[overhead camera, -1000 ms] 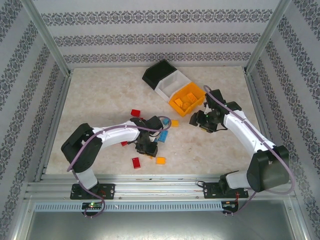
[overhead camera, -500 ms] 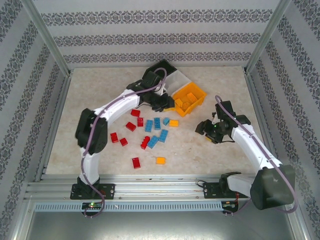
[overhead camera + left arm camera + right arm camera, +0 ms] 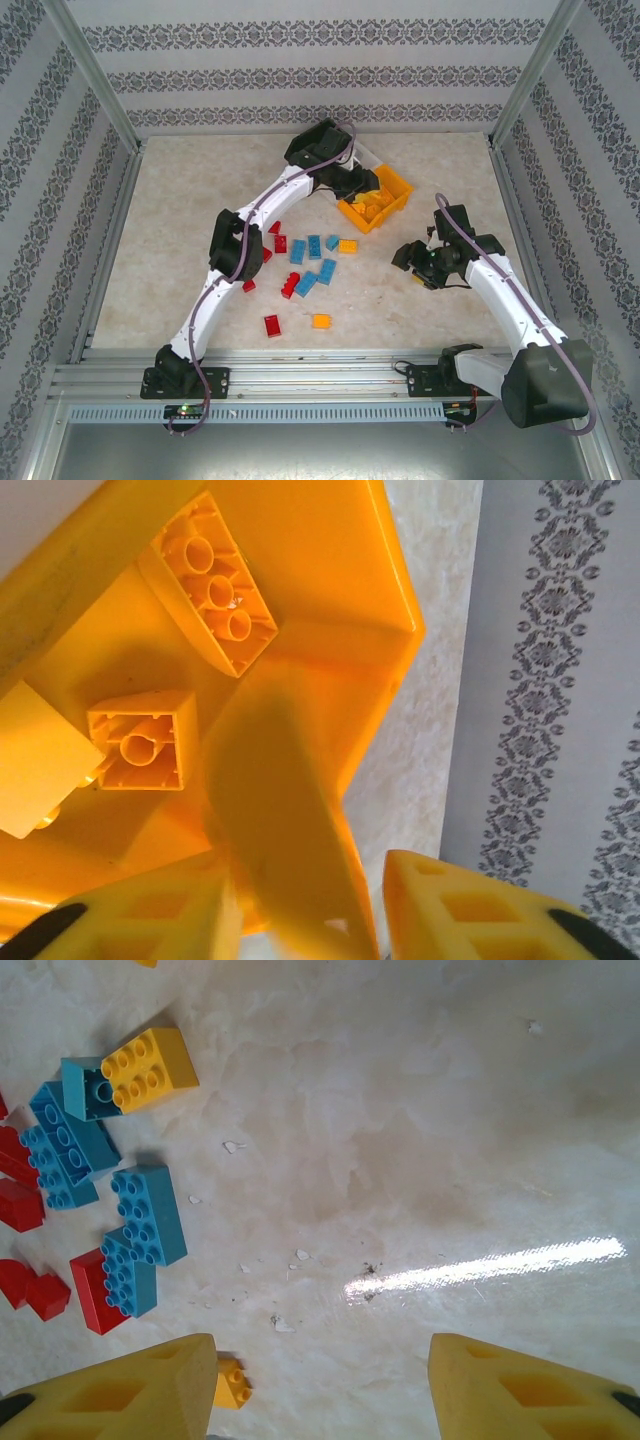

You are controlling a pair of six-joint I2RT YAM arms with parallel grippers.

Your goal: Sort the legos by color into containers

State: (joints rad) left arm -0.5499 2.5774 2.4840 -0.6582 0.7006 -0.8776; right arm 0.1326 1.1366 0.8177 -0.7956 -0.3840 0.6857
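My left gripper (image 3: 358, 188) reaches into the orange bin (image 3: 392, 200). In the left wrist view the left gripper (image 3: 305, 880) is open, and a blurred orange brick (image 3: 285, 820) hangs between its fingers, clear of the right finger (image 3: 470, 910). Orange bricks (image 3: 215, 585) lie on the bin floor (image 3: 330, 570). Red, blue and orange legos (image 3: 314, 247) are scattered mid-table. Further right, my right gripper (image 3: 425, 265) is open over bare table; in its wrist view the right gripper (image 3: 322, 1360) holds nothing and a small orange brick (image 3: 232, 1382) lies beside its left finger.
The left arm stretches over the black bin and most of the white bin (image 3: 370, 162). Blue bricks (image 3: 148, 1212), red bricks (image 3: 95, 1290) and an orange one (image 3: 150, 1068) lie left of my right gripper. Patterned walls and metal posts enclose the table.
My left arm has swung from the brick pile up to the orange bin, and its jaws have begun to part. My right gripper has drifted slightly away from the orange bin.
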